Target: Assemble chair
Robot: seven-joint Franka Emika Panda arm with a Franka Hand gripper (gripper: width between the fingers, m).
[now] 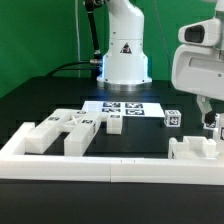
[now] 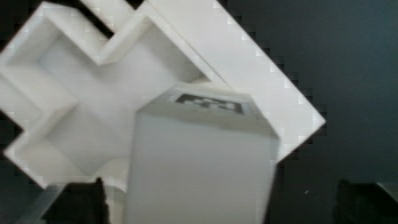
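In the exterior view, loose chair blocks (image 1: 62, 130) lie on the counter (image 1: 30, 100) at nine o'clock of the marker board (image 1: 112, 108). At its four o'clock the pincer (image 1: 210, 124) hangs close over a joined chair part (image 1: 195, 150); it is open.

Open table (image 1: 140, 138) mid-scene, chair pieces (image 1: 65, 130) crowding exterior view's left

White chair pieces (image 1: 75, 135) bear black-and-white square tags (image 2: 210, 101), on a black table (image 1: 35, 100) before a green backdrop (image 1: 40, 30).
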